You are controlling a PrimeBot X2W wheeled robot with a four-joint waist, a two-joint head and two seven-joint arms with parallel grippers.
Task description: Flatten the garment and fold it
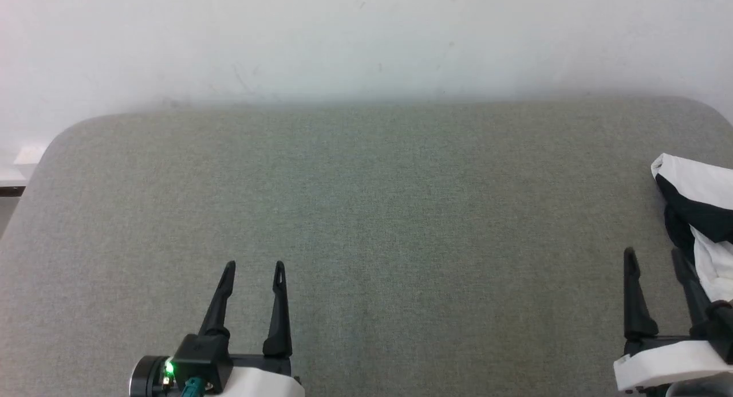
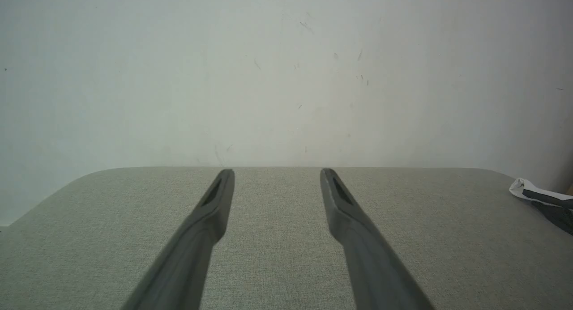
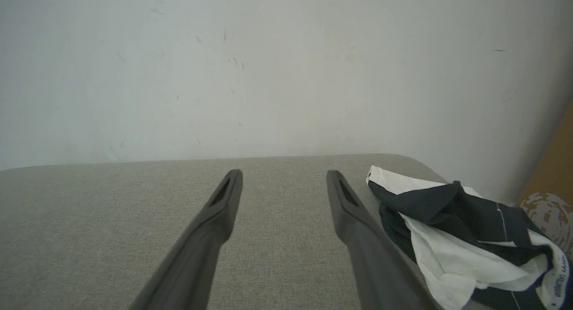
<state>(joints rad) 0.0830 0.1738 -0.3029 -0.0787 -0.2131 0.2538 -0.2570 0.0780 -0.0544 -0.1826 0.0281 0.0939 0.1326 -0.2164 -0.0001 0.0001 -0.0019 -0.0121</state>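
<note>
the garment [image 1: 696,213] lies crumpled in a heap at the right edge of the grey fabric table [image 1: 366,213], white cloth tangled with black folds, a white corner sticking out toward the wall [image 1: 366,36]; in the right wrist view small lettering shows along one hem. the right gripper [image 1: 654,258] hovers just beside it, jaws spread and empty. the left gripper [image 1: 253,268], likewise spread and holding nothing, sits well apart over bare fabric.
</note>
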